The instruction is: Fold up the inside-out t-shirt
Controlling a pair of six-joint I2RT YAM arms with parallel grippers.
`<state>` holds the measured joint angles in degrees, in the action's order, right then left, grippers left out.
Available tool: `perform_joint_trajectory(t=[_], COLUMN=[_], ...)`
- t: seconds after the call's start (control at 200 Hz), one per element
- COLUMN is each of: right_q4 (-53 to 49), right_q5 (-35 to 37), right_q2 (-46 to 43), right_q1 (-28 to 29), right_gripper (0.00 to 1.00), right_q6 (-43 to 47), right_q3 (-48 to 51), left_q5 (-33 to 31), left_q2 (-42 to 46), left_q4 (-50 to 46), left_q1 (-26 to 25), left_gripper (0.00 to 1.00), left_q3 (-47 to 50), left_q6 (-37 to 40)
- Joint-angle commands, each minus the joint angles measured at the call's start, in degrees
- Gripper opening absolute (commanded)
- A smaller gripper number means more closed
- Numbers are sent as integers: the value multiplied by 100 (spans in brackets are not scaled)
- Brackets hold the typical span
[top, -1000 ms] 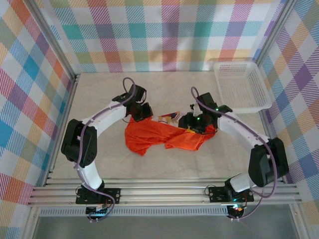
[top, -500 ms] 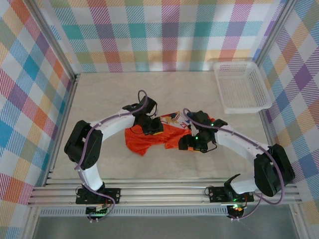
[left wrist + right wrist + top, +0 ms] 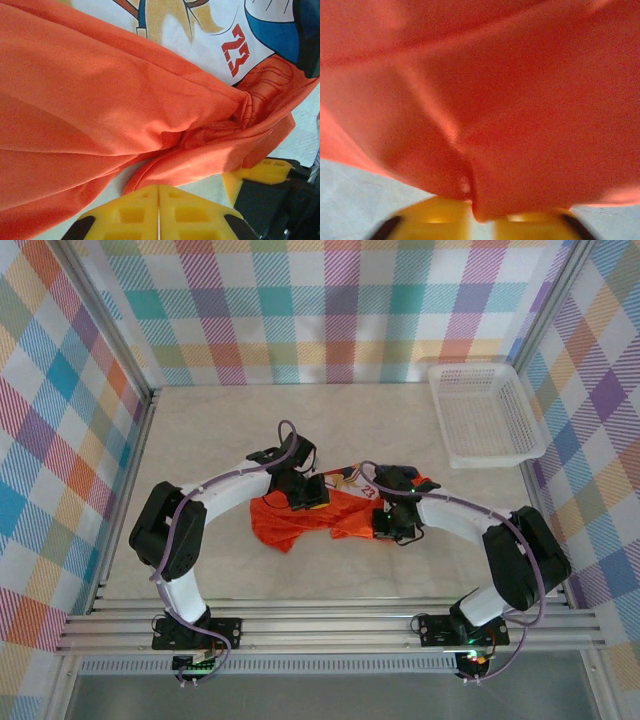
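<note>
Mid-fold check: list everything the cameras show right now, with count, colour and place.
orange-red fabric t-shirt: one, orange-red with a white printed patch, bunched at table centre between the arms.
white plastic mesh basket: one, white, far right corner of the table.
beige table top: one, pale beige, under everything.
plaid walls: three sides, multicoloured check.
left pincer: one, yellow fingers, shut, tips at the shirt's edge.
right pincer: one, yellow fingers, shut on a shirt fold.
</note>
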<state>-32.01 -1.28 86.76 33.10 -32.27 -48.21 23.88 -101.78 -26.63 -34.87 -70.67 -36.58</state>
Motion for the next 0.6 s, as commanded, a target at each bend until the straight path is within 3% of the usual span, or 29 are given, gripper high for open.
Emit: perform_joint_trajectory(t=[0.0,0.15,0.345,0.595], right_q4=[-288,-973,-916,-426], right_q5=[81,-149,-481,-567], right_q2=[-115,-412,-207,631], right_q1=[38,-257,-919,-1257], right_gripper=[0,0,0,12], right_q6=[-3,172,681,1007], right_q3=[-499,-1014,-1451,-1754], left_q5=[104,368,612,770], left_q2=[74,80,-100,-365], left_q4=[12,245,429,881], left_q1=[-94,-177,-261,-553], left_gripper=[7,10,16,49], left_q3=[54,24,-227,-404], left_q6=[38,152,148,-8])
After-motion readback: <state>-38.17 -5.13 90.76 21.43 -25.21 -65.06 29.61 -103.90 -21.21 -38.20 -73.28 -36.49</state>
